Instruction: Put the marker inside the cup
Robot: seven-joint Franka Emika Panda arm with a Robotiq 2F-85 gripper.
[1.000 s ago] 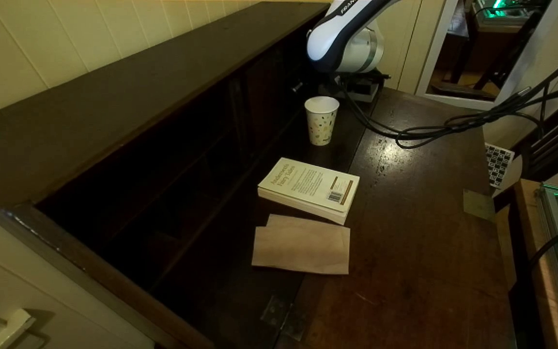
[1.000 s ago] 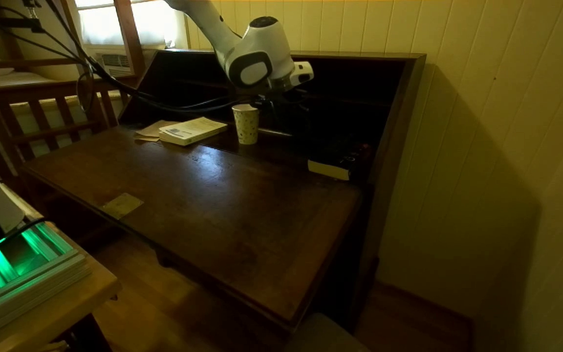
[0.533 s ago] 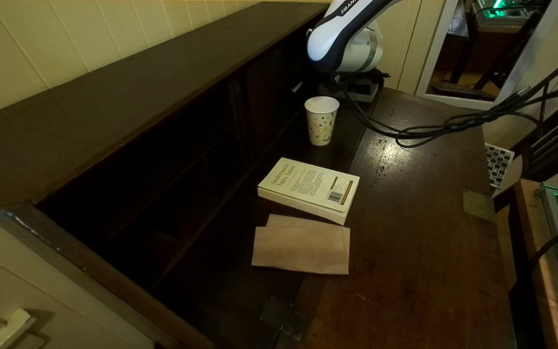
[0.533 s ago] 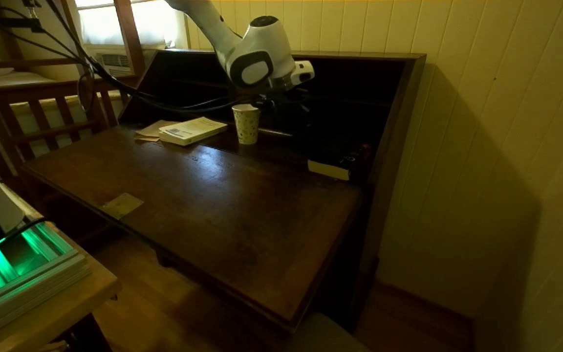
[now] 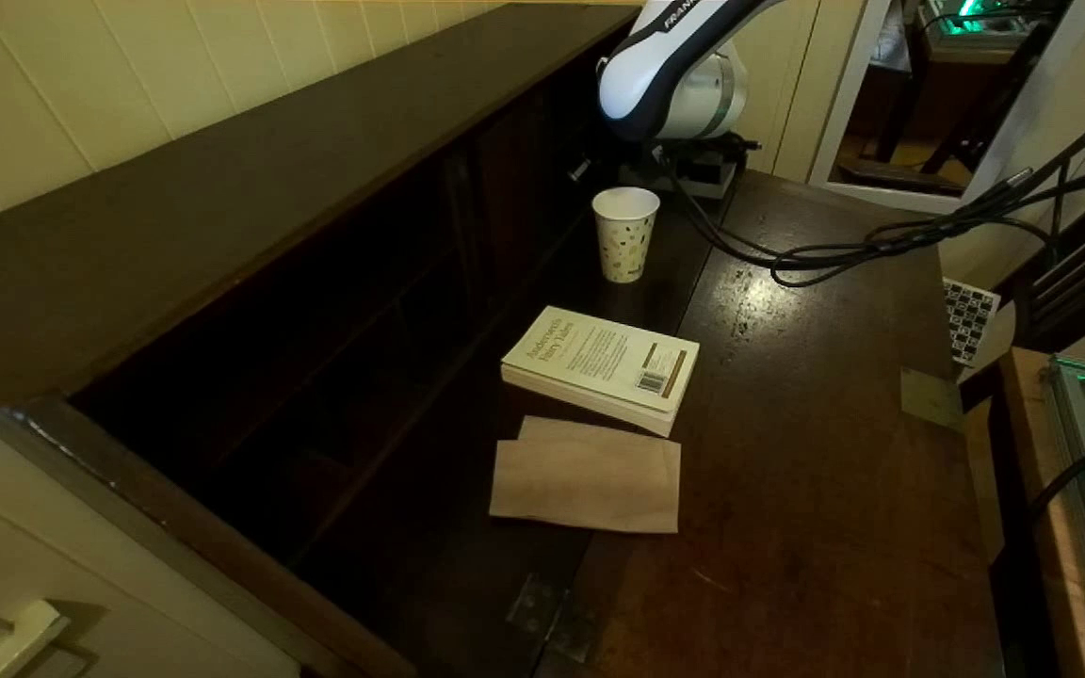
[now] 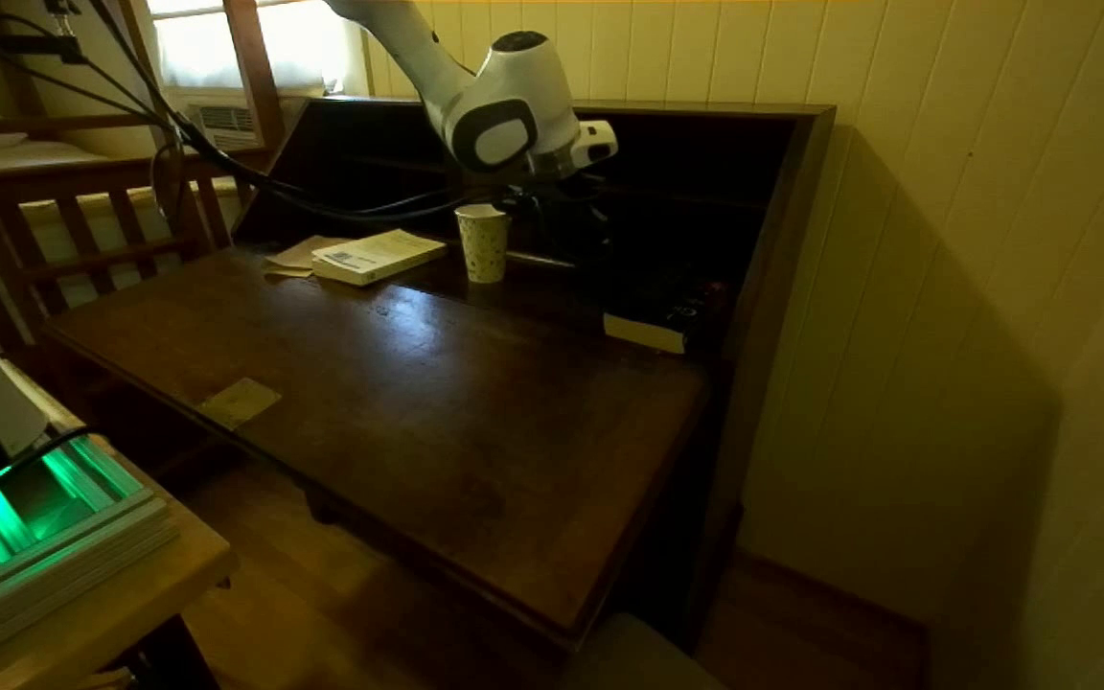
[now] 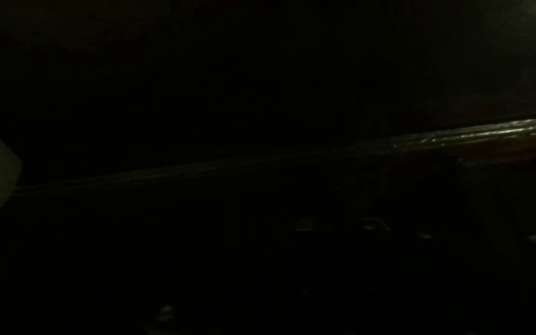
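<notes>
The cup is a white paper cup with small coloured flecks. It stands upright on the dark desk and also shows in an exterior view. My gripper is a dark shape below the arm's white wrist, beside the cup and close to the dark cubbyholes. In the wrist view it shows only as faint gleams in near blackness, so its opening cannot be made out. The marker cannot be made out in any view; the dark area around the gripper may hide it. A small silvery piece shows by the gripper; I cannot tell what it is.
A white book lies near the cup, with brown paper beside it. A thick dark book lies on the desk at the right. Black cables hang over the desk. A ledge crosses the wrist view.
The arm and gripper have shifted only very slightly. The cup, the books and the paper have not moved.
</notes>
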